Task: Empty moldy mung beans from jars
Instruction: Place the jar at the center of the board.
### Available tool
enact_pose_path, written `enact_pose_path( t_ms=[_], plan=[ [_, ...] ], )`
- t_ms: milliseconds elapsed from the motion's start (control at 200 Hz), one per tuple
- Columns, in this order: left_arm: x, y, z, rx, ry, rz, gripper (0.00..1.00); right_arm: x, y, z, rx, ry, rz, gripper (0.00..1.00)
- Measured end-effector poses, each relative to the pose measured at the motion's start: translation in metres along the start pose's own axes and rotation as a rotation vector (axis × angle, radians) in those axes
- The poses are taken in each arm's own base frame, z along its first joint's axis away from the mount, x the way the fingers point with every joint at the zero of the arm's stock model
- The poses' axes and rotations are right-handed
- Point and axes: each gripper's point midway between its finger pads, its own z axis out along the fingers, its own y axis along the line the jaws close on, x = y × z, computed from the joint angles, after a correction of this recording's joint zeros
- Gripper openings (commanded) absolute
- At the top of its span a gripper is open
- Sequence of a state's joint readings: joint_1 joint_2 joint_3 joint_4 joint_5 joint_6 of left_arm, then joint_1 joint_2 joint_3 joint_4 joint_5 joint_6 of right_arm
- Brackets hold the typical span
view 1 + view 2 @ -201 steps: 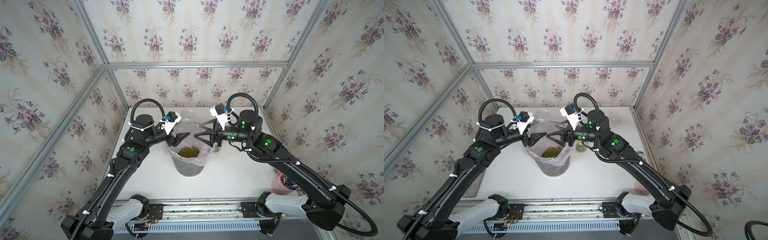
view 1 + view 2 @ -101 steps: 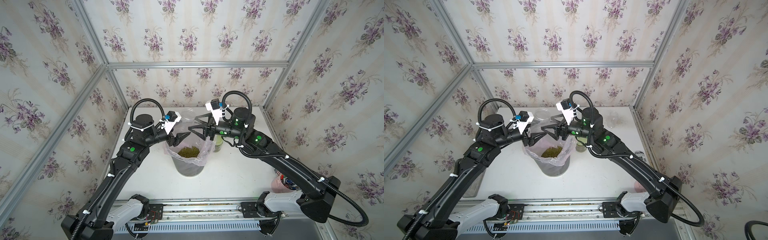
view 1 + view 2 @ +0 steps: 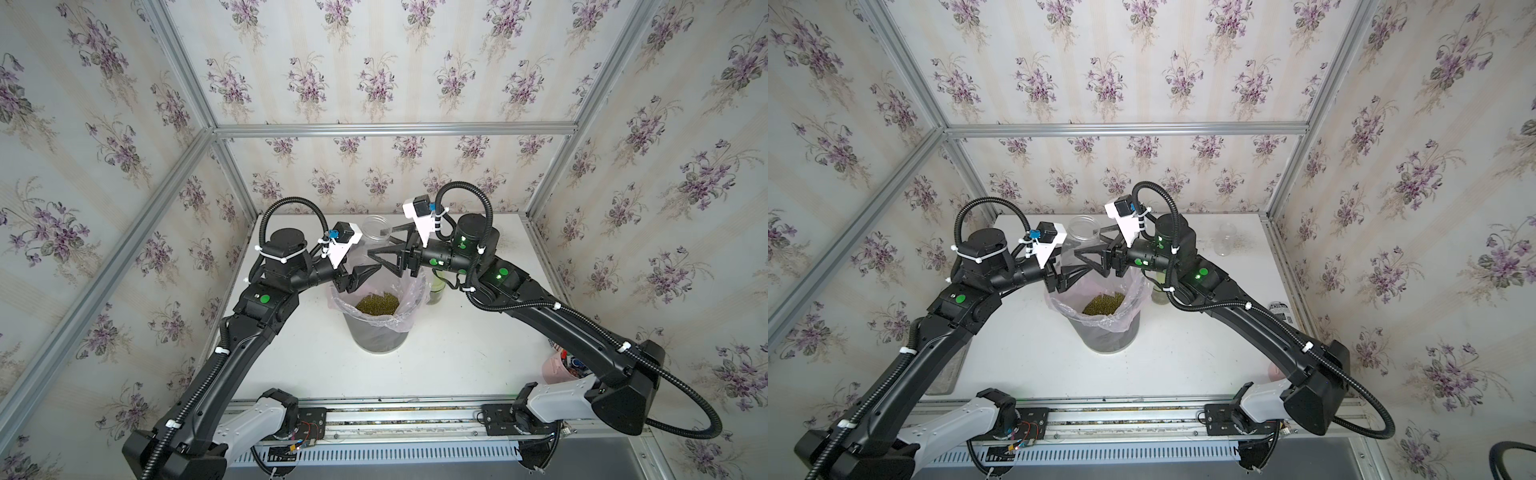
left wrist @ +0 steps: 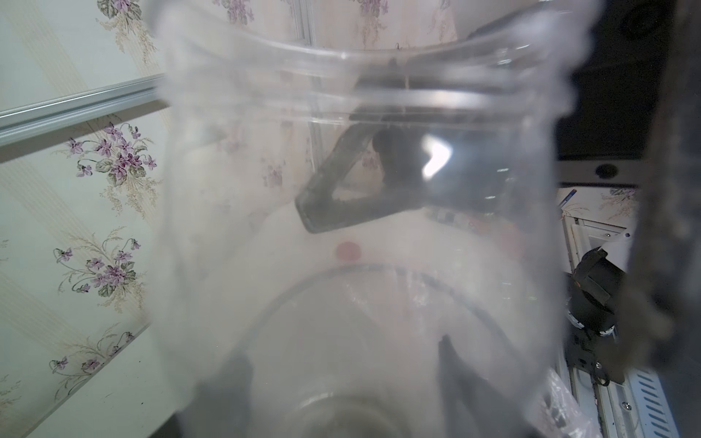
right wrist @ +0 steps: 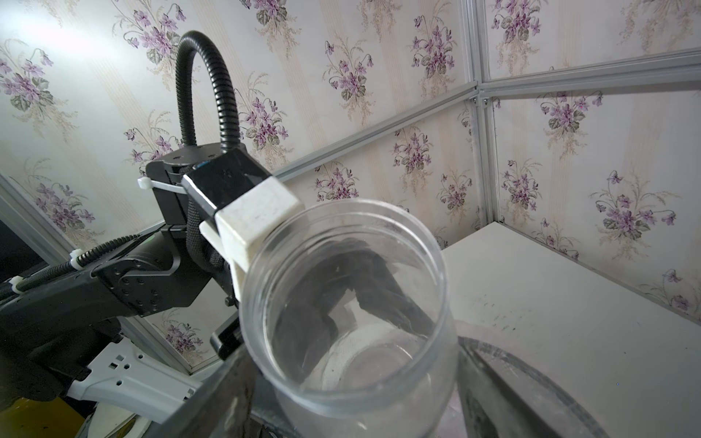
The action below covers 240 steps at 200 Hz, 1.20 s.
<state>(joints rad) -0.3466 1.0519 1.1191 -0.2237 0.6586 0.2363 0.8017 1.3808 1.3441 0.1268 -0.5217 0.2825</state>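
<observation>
In both top views my left gripper (image 3: 365, 272) is shut on the base of a clear, lidless, empty jar (image 3: 376, 232) held mouth-up over the grey bin (image 3: 376, 336). Moldy mung beans (image 3: 376, 304) lie in a heap inside the bin's pink liner. My right gripper (image 3: 381, 242) is open, its fingers on either side of the jar's upper body; whether they touch it I cannot tell. In the right wrist view the jar (image 5: 349, 303) fills the gap of the right gripper (image 5: 352, 349). The left wrist view looks through the jar (image 4: 360, 113) from the left gripper (image 4: 341, 360).
A small jar with a pale green top (image 3: 436, 286) stands right of the bin, half hidden under my right wrist. An empty clear jar (image 3: 1225, 245) is at the back right. A printed can (image 3: 1281, 309) and a pink cup (image 3: 557, 368) sit along the right edge.
My right gripper has swung left from beside the bin to straddle the held jar, its jaws a little wider. The left arm and jar have stayed still.
</observation>
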Motion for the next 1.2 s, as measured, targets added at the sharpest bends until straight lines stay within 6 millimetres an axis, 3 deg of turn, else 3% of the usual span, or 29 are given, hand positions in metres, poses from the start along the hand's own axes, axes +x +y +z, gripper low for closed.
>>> enact_pose_path(
  t_ms=[550, 794, 884, 899, 904, 909, 924, 1199],
  plan=[
    [-0.001, -0.002, 0.000, 0.011, -0.007, -0.006, 0.42, -0.003, 0.000, 0.018, -0.039, -0.020, -0.008, 0.76],
    [-0.002, -0.002, 0.000, 0.014, -0.008, -0.013, 0.48, -0.002, 0.001, 0.018, -0.040, -0.019, -0.009, 0.67],
    [-0.002, -0.002, 0.000, 0.013, -0.008, -0.016, 0.54, -0.002, 0.001, 0.018, -0.041, -0.019, -0.010, 0.64],
    [-0.002, -0.002, 0.000, 0.013, -0.008, -0.017, 0.63, -0.002, 0.001, 0.018, -0.041, -0.019, -0.011, 0.64],
    [-0.002, -0.002, 0.000, 0.013, -0.008, -0.017, 0.81, -0.002, 0.001, 0.018, -0.041, -0.019, -0.011, 0.64],
    [-0.002, -0.002, 0.000, 0.013, -0.008, -0.017, 0.90, -0.002, 0.001, 0.018, -0.041, -0.019, -0.011, 0.63],
    [-0.002, -0.002, 0.000, 0.013, -0.008, -0.017, 0.98, -0.002, 0.001, 0.018, -0.040, -0.019, -0.012, 0.63],
    [-0.001, 0.003, -0.001, -0.022, -0.007, -0.018, 1.00, 0.000, 0.009, 0.018, -0.073, -0.010, -0.009, 0.59]
  ],
)
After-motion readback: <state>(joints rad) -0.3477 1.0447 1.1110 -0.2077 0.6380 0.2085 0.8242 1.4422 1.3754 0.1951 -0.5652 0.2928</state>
